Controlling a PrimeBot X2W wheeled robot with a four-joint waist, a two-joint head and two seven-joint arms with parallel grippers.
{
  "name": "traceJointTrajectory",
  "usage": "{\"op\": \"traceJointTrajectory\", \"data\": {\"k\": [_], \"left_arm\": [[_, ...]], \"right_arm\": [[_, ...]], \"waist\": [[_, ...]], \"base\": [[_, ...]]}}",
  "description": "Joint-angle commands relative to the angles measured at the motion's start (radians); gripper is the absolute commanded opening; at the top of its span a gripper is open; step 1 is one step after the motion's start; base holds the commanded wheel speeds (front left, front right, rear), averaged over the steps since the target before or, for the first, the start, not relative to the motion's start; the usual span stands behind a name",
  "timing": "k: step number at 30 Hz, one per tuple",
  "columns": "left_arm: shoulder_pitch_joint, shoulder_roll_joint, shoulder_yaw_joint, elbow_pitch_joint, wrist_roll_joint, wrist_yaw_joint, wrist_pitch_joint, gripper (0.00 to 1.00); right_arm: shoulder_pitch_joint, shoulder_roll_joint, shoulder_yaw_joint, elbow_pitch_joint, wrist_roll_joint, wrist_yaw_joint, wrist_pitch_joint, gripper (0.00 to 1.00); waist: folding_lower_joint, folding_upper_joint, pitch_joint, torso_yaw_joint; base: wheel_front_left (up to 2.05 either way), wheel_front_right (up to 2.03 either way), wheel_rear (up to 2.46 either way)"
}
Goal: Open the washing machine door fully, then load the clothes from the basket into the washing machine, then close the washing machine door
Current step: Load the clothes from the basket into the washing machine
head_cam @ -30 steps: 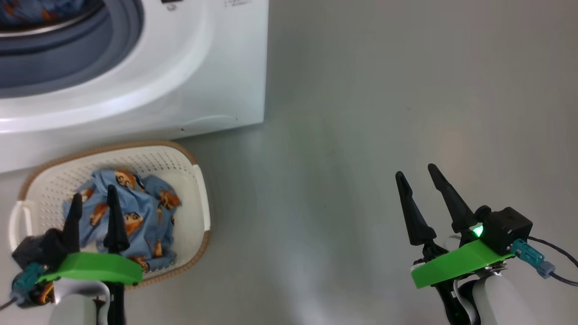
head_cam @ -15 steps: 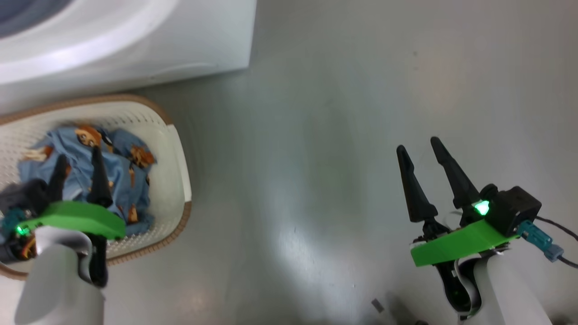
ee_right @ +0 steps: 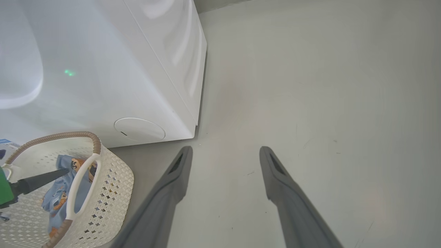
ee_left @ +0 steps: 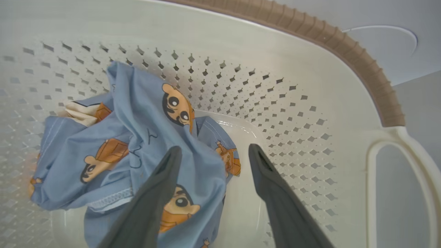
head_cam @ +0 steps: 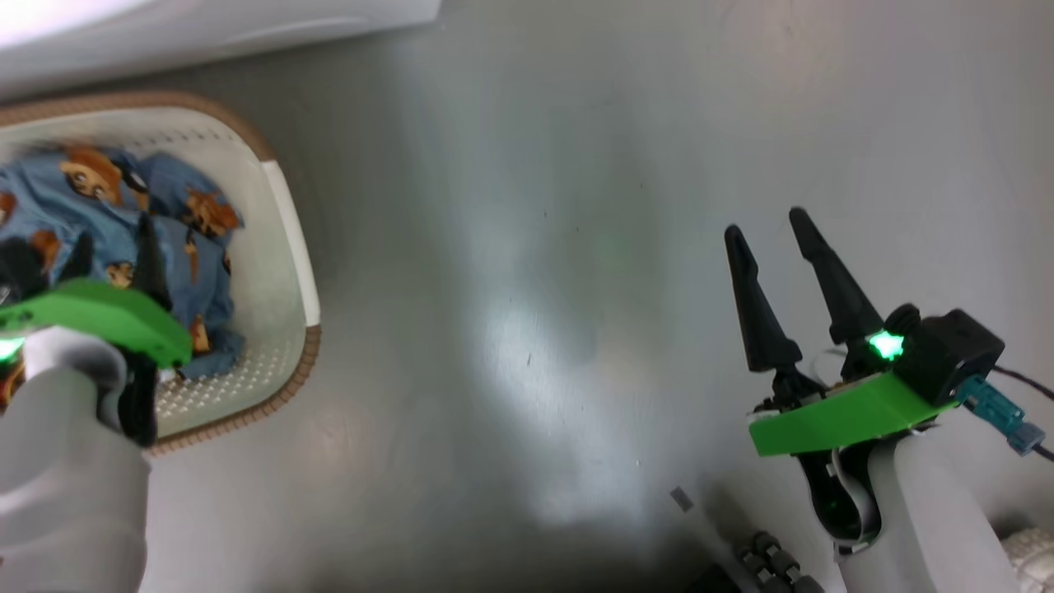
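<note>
Left wrist view: my left gripper [ee_left: 214,148] hangs spread inside the basket [ee_left: 344,41], with the clothes [ee_left: 131,137] beneath its left finger, placed for a pinch. My right gripper [head_cam: 766,225] waits spread over the floor [head_cam: 535,247].

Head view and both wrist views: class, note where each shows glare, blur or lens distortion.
Head view: broad pale glare on the floor; the basket and clothes are smeared. Left wrist view: clothes crisp, basket wall soft at the left edge, rim bowed by the lens. Right wrist view: the washing machine looks washed out, with a green reflection.
</note>
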Motion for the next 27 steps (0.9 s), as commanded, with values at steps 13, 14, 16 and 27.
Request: {"op": "traceJointTrajectory", "data": {"k": [13, 14, 16, 27], "left_arm": [[-0.126, 0.110, -0.026, 0.146, -0.103, 0.006, 0.133, 1.00], [-0.136, 0.111, -0.025, 0.153, -0.108, 0.005, 0.136, 1.00], [-0.155, 0.113, -0.024, 0.165, -0.114, 0.004, 0.139, 1.00], [-0.218, 0.124, -0.014, 0.224, -0.152, 0.006, 0.226, 1.00]], "right_arm": [[-0.001, 0.008, 0.026, -0.036, 0.010, 0.006, -0.007, 1.00], [-0.001, 0.009, 0.026, -0.037, 0.011, 0.006, -0.007, 1.00], [0.001, 0.009, 0.023, -0.037, 0.012, 0.006, -0.007, 1.00], [0.009, 0.012, 0.023, -0.048, 0.019, 0.006, -0.007, 1.00]], "waist": [[-0.0001, -0.0001, 0.123, -0.021], [-0.0001, -0.0001, 0.129, -0.023], [-0.0001, -0.0001, 0.140, -0.026], [-0.0001, -0.0001, 0.182, -0.037]], "base": [[0.00, 0.00, 0.00], [0.00, 0.00, 0.00], [0.00, 0.00, 0.00], [0.00, 0.00, 0.00]]}}
